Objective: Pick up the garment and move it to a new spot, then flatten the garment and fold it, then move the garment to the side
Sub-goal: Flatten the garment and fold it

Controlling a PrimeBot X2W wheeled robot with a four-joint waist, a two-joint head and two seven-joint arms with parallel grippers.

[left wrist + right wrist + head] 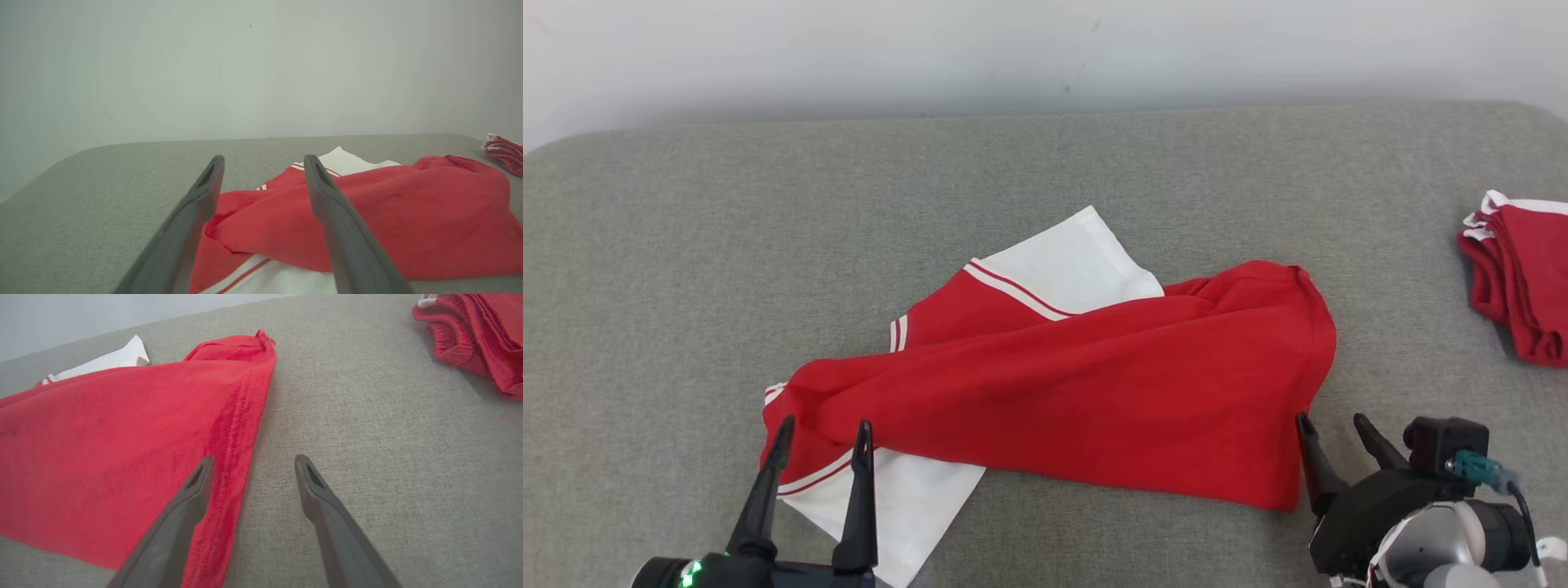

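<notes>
On the grey table (686, 212), the red-and-white garment (1094, 384) lies rumpled, half-twisted.

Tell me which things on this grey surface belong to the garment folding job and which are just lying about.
In the job:
- crumpled red and white garment, in the middle
- left gripper, open over its left end
- right gripper, open at its right hem

Lying about:
- folded red pile, far right, apart from the garment
</notes>
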